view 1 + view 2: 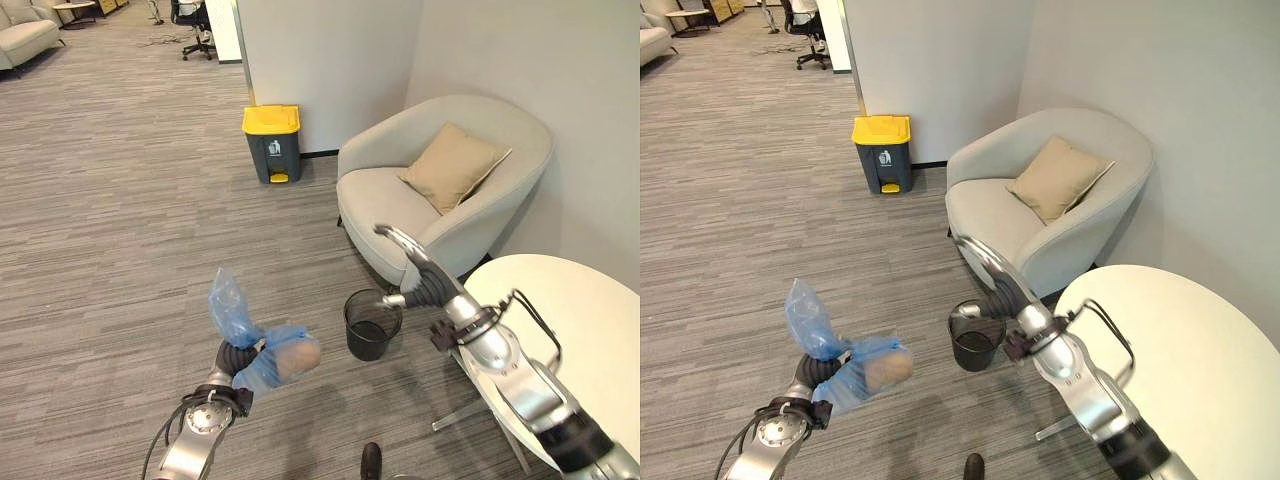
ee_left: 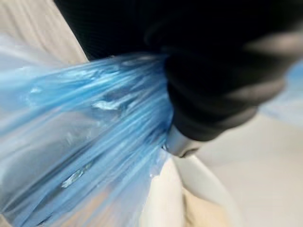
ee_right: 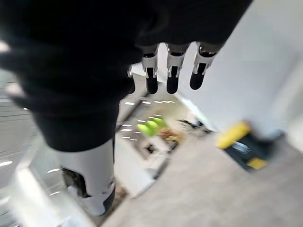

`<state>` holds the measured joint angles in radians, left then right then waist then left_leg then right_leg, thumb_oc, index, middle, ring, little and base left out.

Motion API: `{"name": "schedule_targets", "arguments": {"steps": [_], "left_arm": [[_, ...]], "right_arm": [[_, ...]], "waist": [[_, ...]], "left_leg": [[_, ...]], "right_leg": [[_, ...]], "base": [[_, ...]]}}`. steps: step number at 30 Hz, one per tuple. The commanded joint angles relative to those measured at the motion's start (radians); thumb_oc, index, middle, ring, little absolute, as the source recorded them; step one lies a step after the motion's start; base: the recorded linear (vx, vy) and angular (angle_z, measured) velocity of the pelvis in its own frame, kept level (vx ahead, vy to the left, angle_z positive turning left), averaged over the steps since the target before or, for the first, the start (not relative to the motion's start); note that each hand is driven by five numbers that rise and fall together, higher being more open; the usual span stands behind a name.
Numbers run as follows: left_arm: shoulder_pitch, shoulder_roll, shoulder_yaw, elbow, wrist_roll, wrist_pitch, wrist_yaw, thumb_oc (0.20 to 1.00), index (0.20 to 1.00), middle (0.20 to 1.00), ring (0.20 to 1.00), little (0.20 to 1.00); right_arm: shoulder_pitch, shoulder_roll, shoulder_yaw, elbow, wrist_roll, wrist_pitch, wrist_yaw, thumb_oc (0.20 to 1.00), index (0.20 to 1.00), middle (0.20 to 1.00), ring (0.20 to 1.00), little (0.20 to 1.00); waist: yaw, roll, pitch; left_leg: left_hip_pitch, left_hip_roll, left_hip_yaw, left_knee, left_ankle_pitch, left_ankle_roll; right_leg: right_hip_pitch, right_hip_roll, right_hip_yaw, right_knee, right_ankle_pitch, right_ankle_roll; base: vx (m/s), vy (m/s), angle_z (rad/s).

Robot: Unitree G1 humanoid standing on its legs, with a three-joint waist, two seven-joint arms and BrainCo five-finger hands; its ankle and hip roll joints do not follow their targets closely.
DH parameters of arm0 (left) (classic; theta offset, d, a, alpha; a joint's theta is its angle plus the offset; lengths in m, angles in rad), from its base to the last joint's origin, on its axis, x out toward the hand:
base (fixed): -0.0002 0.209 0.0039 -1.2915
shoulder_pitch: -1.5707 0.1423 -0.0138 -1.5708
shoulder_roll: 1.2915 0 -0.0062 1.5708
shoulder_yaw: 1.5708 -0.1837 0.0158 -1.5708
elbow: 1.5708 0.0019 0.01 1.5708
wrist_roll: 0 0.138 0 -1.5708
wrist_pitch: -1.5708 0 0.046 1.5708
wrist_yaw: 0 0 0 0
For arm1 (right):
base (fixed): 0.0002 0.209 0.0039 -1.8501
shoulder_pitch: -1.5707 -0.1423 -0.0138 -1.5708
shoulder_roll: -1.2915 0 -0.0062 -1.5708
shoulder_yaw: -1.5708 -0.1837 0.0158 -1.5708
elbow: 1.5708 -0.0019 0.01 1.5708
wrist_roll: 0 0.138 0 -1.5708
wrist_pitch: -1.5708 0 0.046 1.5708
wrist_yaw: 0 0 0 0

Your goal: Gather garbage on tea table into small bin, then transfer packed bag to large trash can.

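Left wrist view is being taken up by blue plastic gathered tightly against the dark cover of the left hand, and in the eye views the neck of the blue bag is being pinched in that hand, with the fingers curled round it. The bag is being held off the carpeted floor, near and to the left, with a loose tuft of plastic sticking up above the hand and a pale brownish bulge being shown through the filled part to the right.

The right hand is being held out in the air to the right, with its fingers straight and relaxed and nothing being carried; in the right wrist view the dark-tipped fingers are being shown in a loose row.

Just below that hand, a small black mesh bin is standing on the floor beside the rim of a round white table at the near right. Farther off, a pale armchair with a tan cushion is being seen by the wall, and to its left a large grey trash can with a yellow lid is standing against the white wall, well apart from the bag.
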<state>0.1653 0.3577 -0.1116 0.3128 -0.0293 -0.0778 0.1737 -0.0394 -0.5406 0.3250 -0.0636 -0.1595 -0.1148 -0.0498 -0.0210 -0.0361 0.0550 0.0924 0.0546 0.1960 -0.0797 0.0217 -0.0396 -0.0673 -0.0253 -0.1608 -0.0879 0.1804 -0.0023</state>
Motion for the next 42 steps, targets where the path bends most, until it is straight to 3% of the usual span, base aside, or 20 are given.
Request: {"name": "schedule_targets", "arguments": {"steps": [1,4,9,10,12,16,21,24,29,30,33,34,35,36,38,39,40,42], "left_arm": [[-0.042,0.053,0.052,0.032,-0.055,-0.055,-0.047,0.200,0.200,0.200,0.200,0.200],[0.030,0.056,0.143,0.142,-0.058,-0.042,-0.077,0.200,0.200,0.200,0.200,0.200],[0.050,0.048,0.182,0.245,-0.078,-0.027,-0.092,0.200,0.200,0.200,0.200,0.200],[0.031,0.042,0.174,0.251,-0.107,-0.027,-0.090,0.200,0.200,0.200,0.200,0.200],[0.018,0.036,0.156,0.256,-0.114,-0.030,-0.095,0.200,0.200,0.200,0.200,0.200],[0.007,0.056,0.139,0.224,-0.101,-0.035,-0.093,0.200,0.200,0.200,0.200,0.200],[-0.028,0.094,0.140,0.192,-0.093,-0.037,-0.082,0.200,0.200,0.200,0.200,0.200],[-0.055,0.111,0.127,0.173,-0.095,-0.043,-0.079,0.200,0.200,0.200,0.200,0.200],[-0.066,0.104,0.115,0.178,-0.097,-0.042,-0.080,0.200,0.200,0.200,0.200,0.200],[-0.075,0.089,0.108,0.186,-0.092,-0.040,-0.081,0.200,0.200,0.200,0.200,0.200],[-0.057,0.083,0.098,0.174,-0.074,-0.037,-0.095,0.200,0.200,0.200,0.200,0.200],[-0.057,0.083,0.098,0.174,-0.074,-0.037,-0.095,0.200,0.200,0.200,0.200,0.200],[-0.038,0.069,0.098,0.168,-0.074,-0.037,-0.106,0.200,0.200,0.200,0.200,0.200],[-0.034,0.069,0.096,0.163,-0.076,-0.038,-0.111,0.200,0.200,0.200,0.200,0.200],[-0.043,0.067,0.091,0.169,-0.086,-0.039,-0.112,0.200,0.200,0.200,0.200,0.200],[-0.045,0.065,0.089,0.169,-0.090,-0.038,-0.113,0.200,0.200,0.200,0.200,0.200],[-0.054,0.063,0.082,0.168,-0.087,-0.040,-0.112,0.200,0.200,0.200,0.200,0.200],[-0.057,0.068,0.076,0.165,-0.080,-0.039,-0.116,0.200,0.200,0.200,0.200,0.200]], "right_arm": [[0.034,0.049,-0.075,0.098,0.141,-0.013,0.038,1.000,1.000,1.000,1.000,1.000],[0.134,0.100,-0.172,0.312,0.191,0.013,0.053,1.000,1.000,1.000,1.000,1.000],[0.147,0.123,-0.223,0.425,0.259,0.019,0.054,1.000,1.000,1.000,1.000,1.000],[0.135,0.125,-0.240,0.452,0.267,0.019,0.031,1.000,1.000,1.000,1.000,1.000],[0.125,0.135,-0.238,0.495,0.257,0.027,0.009,1.000,1.000,1.000,1.000,1.000],[0.105,0.153,-0.223,0.513,0.235,0.036,-0.007,1.000,1.000,1.000,1.000,1.000],[0.075,0.185,-0.203,0.520,0.232,0.035,-0.011,1.000,1.000,1.000,1.000,1.000],[0.067,0.194,-0.195,0.523,0.242,0.032,-0.017,1.000,1.000,1.000,1.000,1.000],[0.049,0.179,-0.186,0.522,0.247,0.032,-0.024,1.000,1.000,1.000,1.000,1.000],[0.059,0.173,-0.187,0.517,0.240,0.034,-0.027,1.000,1.000,1.000,1.000,1.000],[0.104,0.174,-0.198,0.507,0.235,0.033,-0.022,1.000,1.000,1.000,1.000,1.000],[0.104,0.174,-0.198,0.507,0.235,0.033,-0.022,1.000,1.000,1.000,1.000,1.000],[0.124,0.160,-0.207,0.508,0.233,0.024,-0.022,1.000,1.000,1.000,1.000,1.000],[0.126,0.157,-0.210,0.507,0.236,0.023,-0.022,1.000,1.000,1.000,1.000,1.000],[0.127,0.139,-0.216,0.498,0.239,0.020,-0.029,1.000,1.000,1.000,1.000,1.000],[0.126,0.138,-0.214,0.497,0.238,0.023,-0.028,1.000,1.000,1.000,1.000,1.000],[0.118,0.134,-0.213,0.504,0.243,0.021,-0.033,1.000,1.000,1.000,1.000,1.000],[0.107,0.130,-0.218,0.513,0.247,0.020,-0.039,1.000,1.000,1.000,1.000,1.000]], "waist": [[-0.009,-0.023,-0.007],[-0.006,-0.019,0.012],[0.014,-0.028,0.069],[0.019,-0.037,0.111],[0.012,-0.032,0.113],[0.021,-0.039,0.123],[0.039,-0.051,0.147],[0.019,-0.042,0.169],[0.003,-0.036,0.183],[-0.013,-0.036,0.188],[-0.038,-0.031,0.161],[-0.039,-0.031,0.161],[-0.060,0.003,0.121],[-0.063,0.006,0.118],[-0.065,-0.001,0.117],[-0.063,-0.002,0.120],[-0.055,-0.011,0.131],[-0.036,-0.035,0.145]], "left_leg": [[-0.018,-0.004,-0.064,-0.008,-0.052,-0.017],[-0.020,-0.004,-0.076,0.000,-0.049,-0.021],[-0.098,-0.003,-0.096,0.098,-0.063,-0.028],[-0.189,0.005,-0.061,0.185,-0.064,-0.040],[-0.220,0.051,0.067,0.239,-0.087,-0.027],[-0.222,0.021,0.041,0.237,-0.117,0.004],[-0.226,-0.023,0.010,0.245,-0.155,0.046],[-0.191,-0.060,-0.034,0.229,-0.177,0.069],[-0.115,-0.090,-0.067,0.180,-0.207,0.081],[-0.045,-0.114,-0.097,0.171,-0.251,0.071],[0.011,-0.106,-0.144,0.173,-0.292,0.046],[0.010,-0.106,-0.144,0.173,-0.292,0.046],[0.005,-0.021,-0.127,0.285,-0.208,-0.036],[-0.012,-0.003,-0.120,0.335,-0.174,-0.050],[-0.072,0.015,-0.114,0.437,-0.104,-0.046],[-0.093,0.016,-0.111,0.447,-0.106,-0.037],[-0.157,0.004,-0.108,0.448,-0.150,-0.018],[-0.275,-0.033,-0.105,0.393,-0.181,-0.002]], "right_leg": [[0.128,-0.038,0.013,0.002,-0.202,0.117],[0.131,-0.037,0.001,0.011,-0.214,0.111],[0.108,-0.048,-0.028,0.036,-0.223,0.102],[0.075,-0.076,-0.079,0.053,-0.219,0.103],[0.055,-0.109,-0.163,0.078,-0.224,0.107],[0.053,-0.149,-0.166,0.132,-0.238,0.125],[-0.012,-0.200,-0.117,0.274,-0.245,0.143],[-0.130,-0.133,0.003,0.372,-0.227,0.133],[-0.237,-0.113,-0.017,0.303,-0.157,0.137],[-0.290,-0.114,-0.078,0.215,-0.118,0.153],[-0.271,-0.106,-0.049,0.209,-0.116,0.141],[-0.271,-0.106,-0.049,0.209,-0.116,0.141],[-0.205,-0.072,-0.076,0.204,-0.151,0.109],[-0.182,-0.058,-0.077,0.191,-0.163,0.100],[-0.131,-0.037,-0.060,0.167,-0.201,0.068],[-0.122,-0.034,-0.054,0.165,-0.209,0.064],[-0.095,-0.036,-0.038,0.156,-0.225,0.062],[-0.054,-0.048,-0.015,0.135,-0.239,0.069]], "base": [[-0.01,-0.022,0.06],[-0.01,-0.028,0.10],[-0.12,-0.031,0.24],[-0.25,0.059,1.07],[-0.10,0.174,1.27],[0.09,0.238,0.47],[0.07,0.209,0.12],[0.19,0.178,0.36],[0.30,0.028,0.12],[0.75,-0.139,0.32],[0.48,-0.149,0.72],[0.61,-0.371,0.98],[0.61,-0.388,0.97],[0.68,-0.437,0.75],[0.32,-0.179,0.09],[0.35,-0.144,-0.56],[0.23,-0.052,-0.48],[0.26,-0.032,-0.42]]}}
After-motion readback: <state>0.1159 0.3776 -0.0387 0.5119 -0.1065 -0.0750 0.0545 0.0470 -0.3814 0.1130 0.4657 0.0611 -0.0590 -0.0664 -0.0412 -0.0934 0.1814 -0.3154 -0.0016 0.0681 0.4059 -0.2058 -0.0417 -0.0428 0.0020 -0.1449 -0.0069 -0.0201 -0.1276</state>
